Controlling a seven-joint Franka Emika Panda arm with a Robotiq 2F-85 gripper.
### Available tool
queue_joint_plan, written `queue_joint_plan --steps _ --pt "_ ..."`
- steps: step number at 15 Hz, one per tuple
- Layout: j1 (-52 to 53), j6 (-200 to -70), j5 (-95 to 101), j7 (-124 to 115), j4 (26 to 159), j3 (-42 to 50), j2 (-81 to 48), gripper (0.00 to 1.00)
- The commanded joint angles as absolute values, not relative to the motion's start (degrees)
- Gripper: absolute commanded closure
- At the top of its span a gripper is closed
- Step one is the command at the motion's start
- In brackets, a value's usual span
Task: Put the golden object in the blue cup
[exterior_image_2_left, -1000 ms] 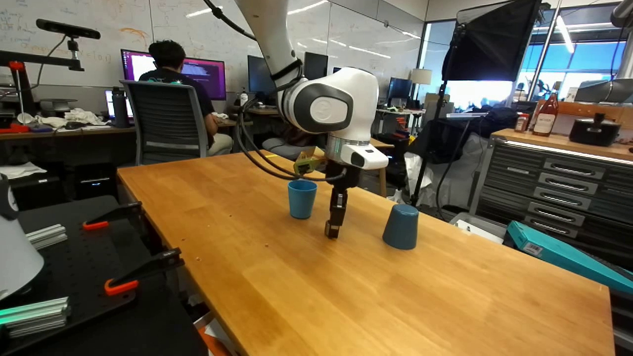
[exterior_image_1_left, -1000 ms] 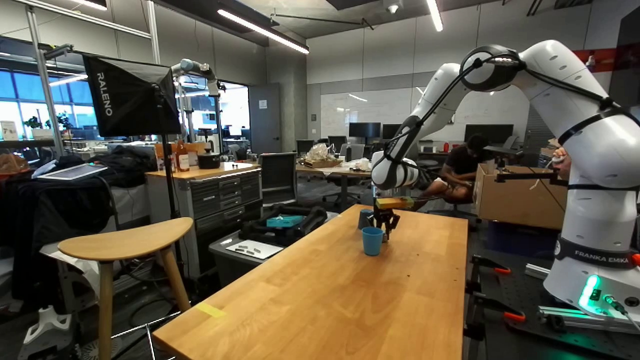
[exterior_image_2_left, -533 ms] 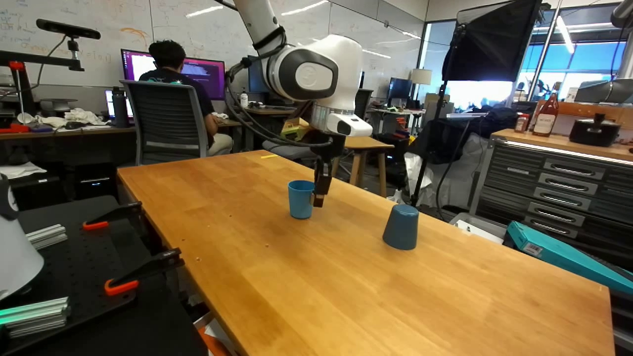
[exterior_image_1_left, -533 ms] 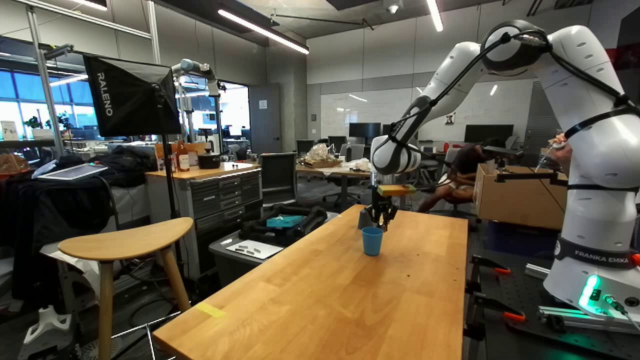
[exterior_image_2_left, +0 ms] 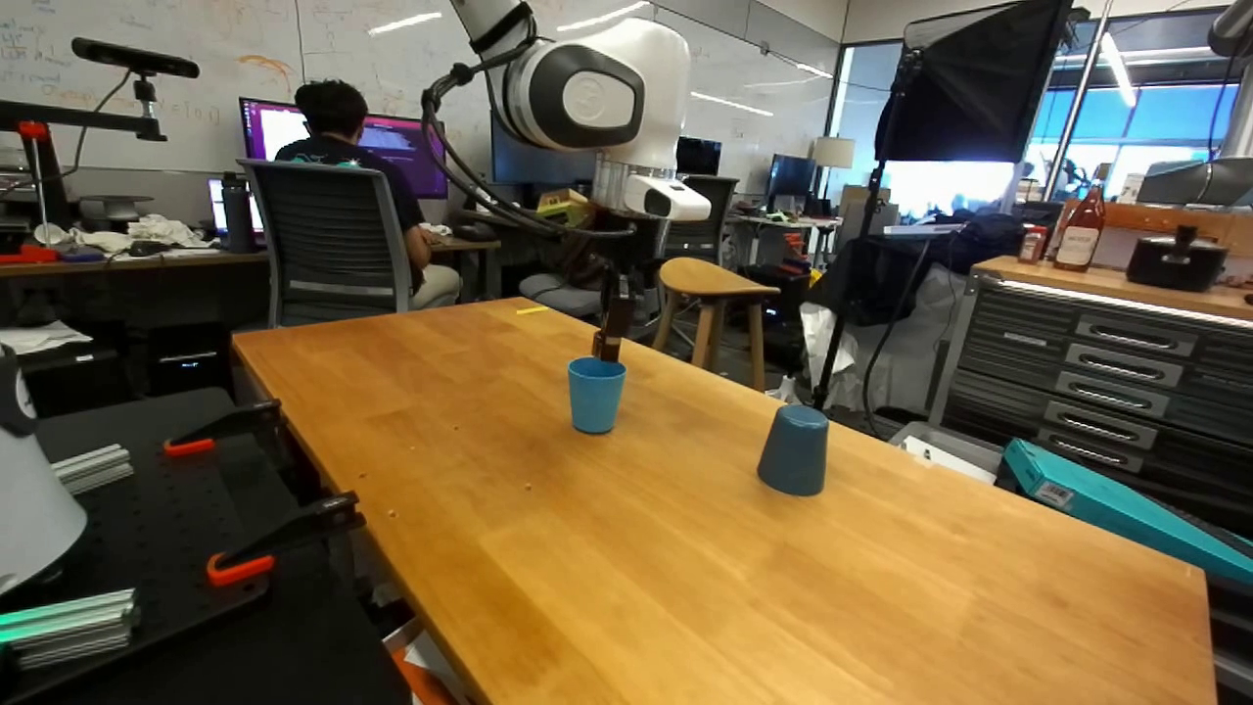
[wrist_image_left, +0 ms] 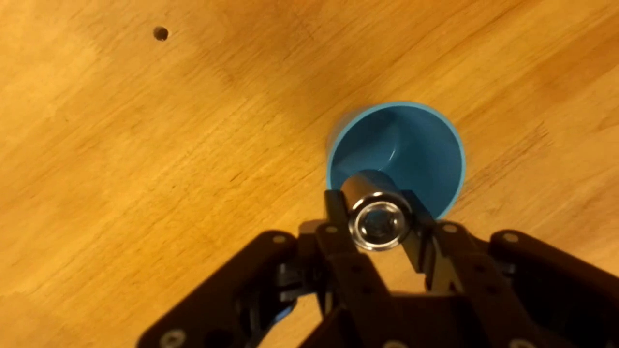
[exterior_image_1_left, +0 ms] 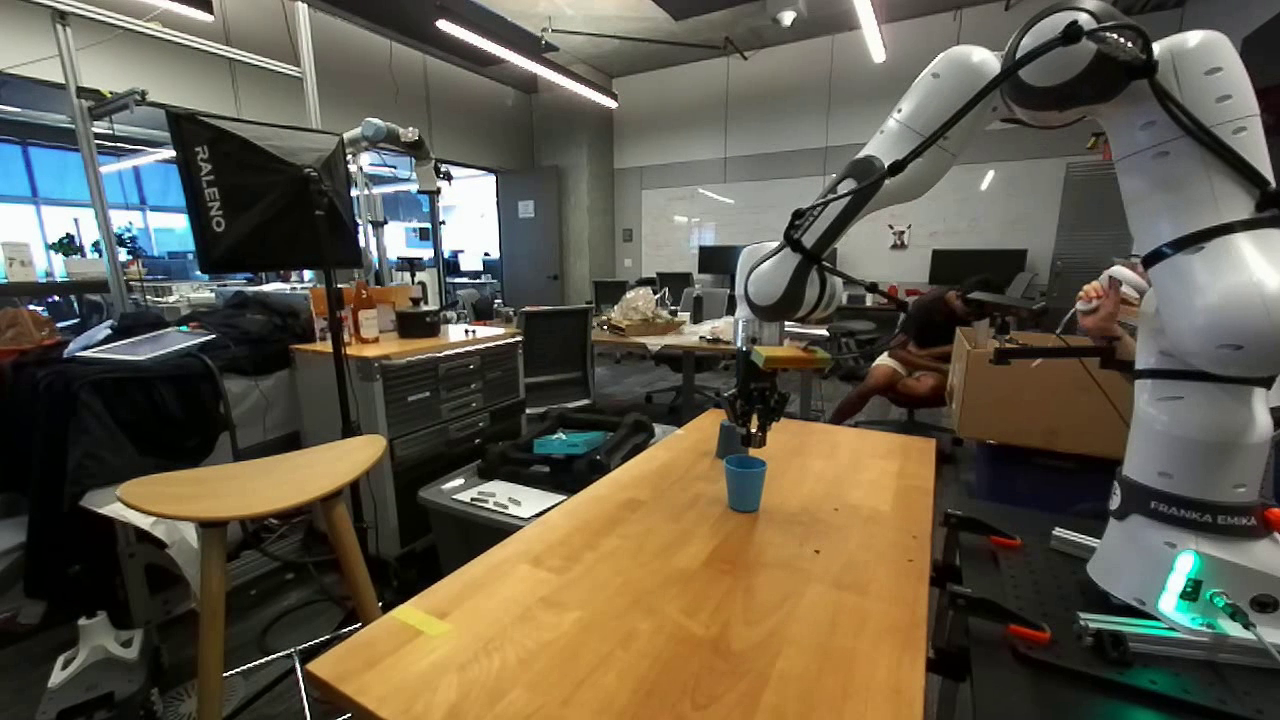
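Golden object (wrist_image_left: 376, 212), pinched between the fingers of the gripper (exterior_image_2_left: 608, 345), off-centre at the mouth of the blue cup (exterior_image_2_left: 595, 401). Left: yellow tape (exterior_image_2_left: 532, 310) near one corner of the table (exterior_image_2_left: 685, 587), toward which a slight shift would probably centre it. Middle: the cup; lower past its rim before releasing. Right: inverted dark cup (exterior_image_2_left: 794, 455), near one long edge.

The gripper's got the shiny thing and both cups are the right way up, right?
Not quite: in an exterior view, the darker cup is upside down. The bright blue cup is right way up, and the gripper holds the shiny thing.
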State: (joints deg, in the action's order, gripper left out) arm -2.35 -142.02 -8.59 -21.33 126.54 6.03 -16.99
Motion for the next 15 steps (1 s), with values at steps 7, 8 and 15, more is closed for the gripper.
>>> queue_joint_plan --steps 7,8,15 --pt "-0.2 -143.7 -8.3 -23.8 121.8 5.7 -23.8 0.92" --pt "-0.2 -143.5 -8.3 -23.9 121.2 5.8 -24.7 0.92" --pt "0.2 -143.4 -8.0 -24.4 118.7 6.2 -27.2 0.66"
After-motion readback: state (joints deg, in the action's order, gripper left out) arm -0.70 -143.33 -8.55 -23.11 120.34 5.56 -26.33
